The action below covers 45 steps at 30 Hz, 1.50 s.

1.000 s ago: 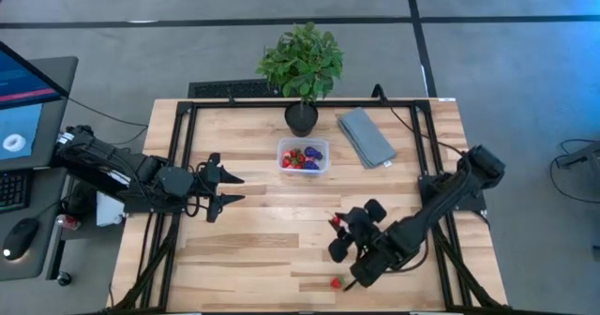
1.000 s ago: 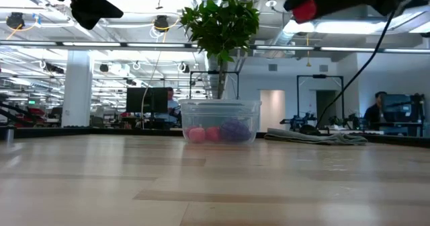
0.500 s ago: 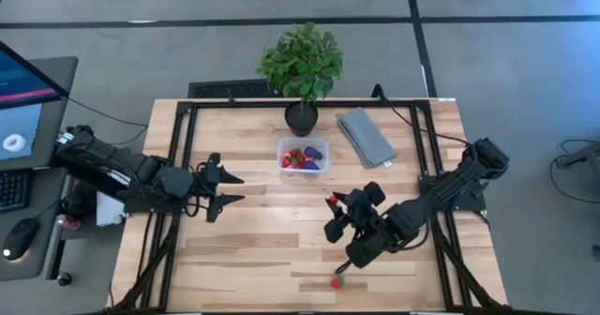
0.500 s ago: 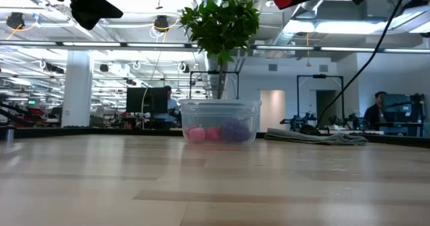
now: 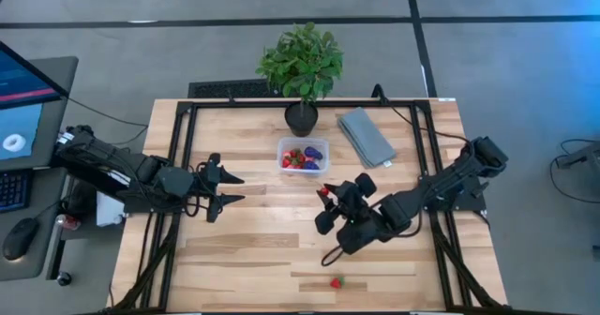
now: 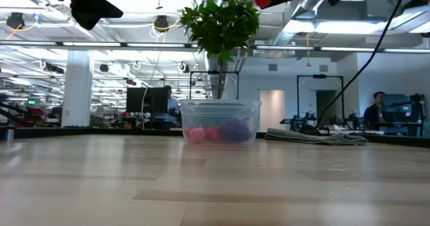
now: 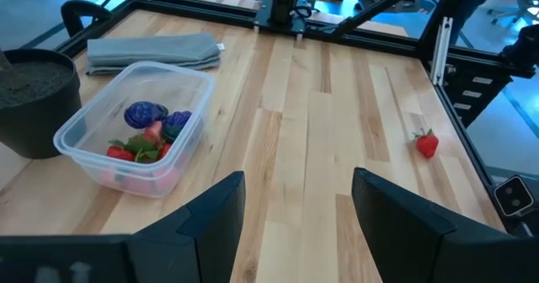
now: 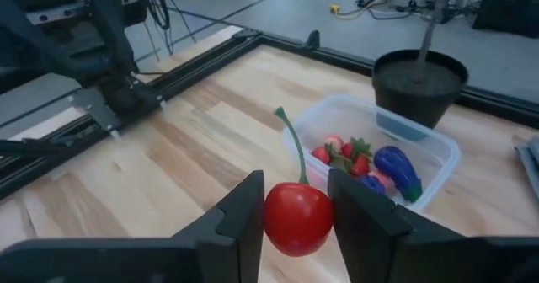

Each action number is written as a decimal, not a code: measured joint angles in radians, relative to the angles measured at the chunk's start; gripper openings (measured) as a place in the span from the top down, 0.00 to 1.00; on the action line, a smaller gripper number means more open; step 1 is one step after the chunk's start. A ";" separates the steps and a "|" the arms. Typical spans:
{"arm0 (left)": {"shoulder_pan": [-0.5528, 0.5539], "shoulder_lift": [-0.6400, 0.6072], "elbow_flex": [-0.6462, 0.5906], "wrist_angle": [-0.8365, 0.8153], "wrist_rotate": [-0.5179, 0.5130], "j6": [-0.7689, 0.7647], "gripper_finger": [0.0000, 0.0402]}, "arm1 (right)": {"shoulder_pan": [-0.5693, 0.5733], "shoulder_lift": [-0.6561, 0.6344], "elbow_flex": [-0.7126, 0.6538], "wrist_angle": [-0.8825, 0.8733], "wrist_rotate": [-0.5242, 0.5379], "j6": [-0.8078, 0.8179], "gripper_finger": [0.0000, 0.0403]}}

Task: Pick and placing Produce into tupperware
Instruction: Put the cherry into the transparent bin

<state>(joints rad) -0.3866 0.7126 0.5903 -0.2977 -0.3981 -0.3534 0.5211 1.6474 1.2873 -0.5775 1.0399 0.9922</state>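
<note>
Your right pincer [image 8: 299, 220] is clamped on a round red cherry [image 8: 298, 218] with a green stem, the fruit squeezed between both fingers. In the high view this pincer [image 5: 325, 195] hangs above the middle of the desk [image 5: 244, 249], near the tupperware [image 5: 302, 155] but not over it yet. The clear tub sits on the desk just in front of the black plant pot [image 5: 301, 118], with a folded grey cloth [image 5: 366, 135] beside it on the right arm's side.

By my reading, the job is mostly done. The tub already holds a small heap of produce; the left wrist view shows two dark purple pieces [image 7: 146, 113] and a few red pieces with green tops [image 7: 135, 151], though they overlap too much for you to count exactly. What is left, as far as you can see: the cherry in hand must still go in, and one strawberry [image 5: 336, 282] lies alone near the desk's front edge, well apart from the tub. So count one fruit held, one loose on the desk, and the rest in the tub.

Your left pincer [image 5: 231, 188] waits over the left part of the desk, its fingers spread apart and holding nothing.
</note>
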 joint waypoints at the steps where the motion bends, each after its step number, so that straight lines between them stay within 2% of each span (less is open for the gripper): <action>1: 0.000 0.000 0.000 0.000 0.000 0.000 0.48 | -0.006 0.000 0.000 0.017 -0.009 -0.020 0.64; 10: 0.000 0.000 0.000 0.001 0.023 -0.011 0.48 | -0.083 0.000 0.000 0.167 -0.095 -0.215 0.62; 18: 0.000 0.000 0.000 0.004 0.024 -0.014 0.48 | -0.176 0.001 0.000 0.239 -0.210 -0.354 0.64; 24: 0.000 0.000 0.000 0.004 0.023 -0.014 0.48 | -0.270 0.002 0.000 0.274 -0.298 -0.448 0.63; 33: 0.000 0.000 0.000 0.005 0.023 -0.018 0.48 | -0.453 0.005 0.000 0.338 -0.489 -0.594 0.65; 38: -0.001 0.000 0.000 0.005 0.023 -0.029 0.48 | -0.554 0.021 0.000 0.351 -0.617 -0.622 0.62; 45: -0.028 0.000 0.000 0.005 -0.007 -0.041 0.48 | -0.614 0.090 0.004 0.425 -0.774 -0.659 0.65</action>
<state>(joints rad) -0.4144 0.7128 0.5903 -0.2932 -0.4050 -0.3948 -0.0933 1.7373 1.2913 -0.1527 0.2662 0.3336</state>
